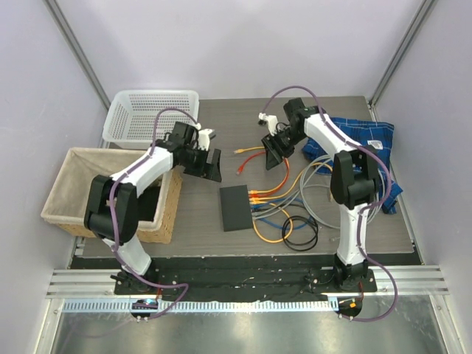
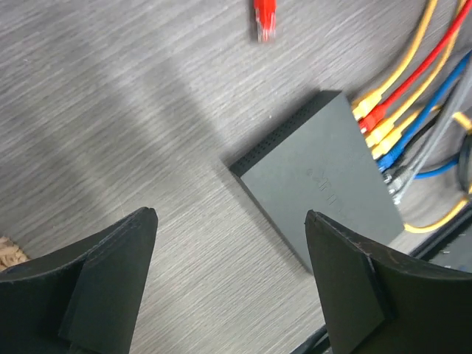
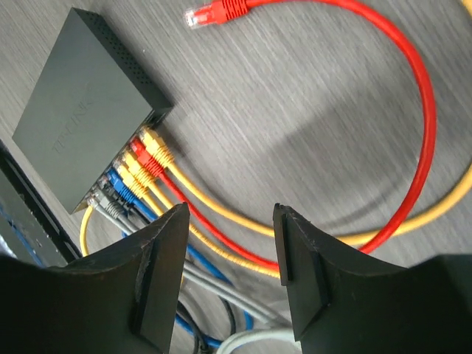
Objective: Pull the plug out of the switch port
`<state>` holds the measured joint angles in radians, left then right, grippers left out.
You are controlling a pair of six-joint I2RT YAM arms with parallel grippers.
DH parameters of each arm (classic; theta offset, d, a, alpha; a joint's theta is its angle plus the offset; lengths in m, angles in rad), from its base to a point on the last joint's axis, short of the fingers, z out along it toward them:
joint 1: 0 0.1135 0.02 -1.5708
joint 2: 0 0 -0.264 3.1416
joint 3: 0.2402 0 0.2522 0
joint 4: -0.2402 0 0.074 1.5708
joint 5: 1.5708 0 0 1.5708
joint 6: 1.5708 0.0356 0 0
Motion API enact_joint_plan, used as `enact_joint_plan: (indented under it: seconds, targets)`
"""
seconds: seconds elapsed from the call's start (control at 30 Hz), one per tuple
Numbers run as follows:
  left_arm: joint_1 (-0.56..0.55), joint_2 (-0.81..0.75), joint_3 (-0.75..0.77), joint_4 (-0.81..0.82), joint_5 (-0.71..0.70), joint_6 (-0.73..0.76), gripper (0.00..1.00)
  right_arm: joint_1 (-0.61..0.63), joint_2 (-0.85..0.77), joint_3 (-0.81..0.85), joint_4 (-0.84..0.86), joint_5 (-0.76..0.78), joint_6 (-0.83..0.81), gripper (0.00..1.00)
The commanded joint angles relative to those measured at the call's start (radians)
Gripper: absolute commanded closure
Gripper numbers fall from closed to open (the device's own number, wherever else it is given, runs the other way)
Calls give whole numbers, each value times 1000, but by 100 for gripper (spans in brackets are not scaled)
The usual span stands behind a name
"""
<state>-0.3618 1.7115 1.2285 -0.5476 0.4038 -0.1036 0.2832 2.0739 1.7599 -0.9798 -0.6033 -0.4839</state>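
The switch (image 1: 235, 208) is a flat black box lying mid-table, also seen in the left wrist view (image 2: 324, 177) and the right wrist view (image 3: 81, 110). Several plugs (image 1: 257, 200), yellow, red, blue and grey, sit in the ports along its right edge (image 3: 136, 166) (image 2: 376, 122). A loose red plug (image 1: 240, 150) (image 3: 217, 12) (image 2: 264, 18) lies free on the table behind the switch, on a red cable. My left gripper (image 1: 210, 164) (image 2: 230, 215) hovers open behind and left of the switch. My right gripper (image 1: 273, 151) (image 3: 230, 210) hangs open above the cables, nothing between its fingers.
A white plastic basket (image 1: 151, 114) stands at the back left, with a cloth-lined wicker basket (image 1: 110, 193) in front of it. A blue cloth (image 1: 369, 136) lies at the right. Grey, blue and yellow cables and a black coil (image 1: 299, 232) spread right of the switch.
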Motion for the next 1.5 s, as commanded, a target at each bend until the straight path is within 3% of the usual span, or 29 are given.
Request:
enact_joint_plan:
  seconds: [0.0, 0.13, 0.2, 0.33, 0.4, 0.6, 0.83, 1.1, 1.47]
  targets:
    - [11, 45, 41, 22, 186, -13, 17, 22, 78, 174, -92, -55, -33, 43]
    - [17, 88, 77, -21, 257, 37, 24, 34, 126, 221, -120, -53, -48, 43]
    - [24, 124, 86, -41, 302, 97, 35, 40, 127, 201, -122, -59, -58, 44]
    - [27, 212, 193, -266, 340, 426, 53, 40, 132, 187, -149, -72, -111, 45]
    - [26, 230, 230, -316, 343, 450, 60, 39, 114, 153, -151, -98, -127, 45]
    - [24, 194, 189, -216, 328, 322, 76, 40, 130, 124, -135, -191, -147, 45]
    - [18, 212, 190, -172, 313, 245, 78, 40, 204, 170, -122, -288, -84, 43]
    - [-19, 226, 200, -150, 306, 191, 95, 42, 219, 144, -88, -339, -21, 41]
    - [-37, 278, 137, -126, 293, 142, 100, 51, 241, 92, -82, -331, -15, 42]
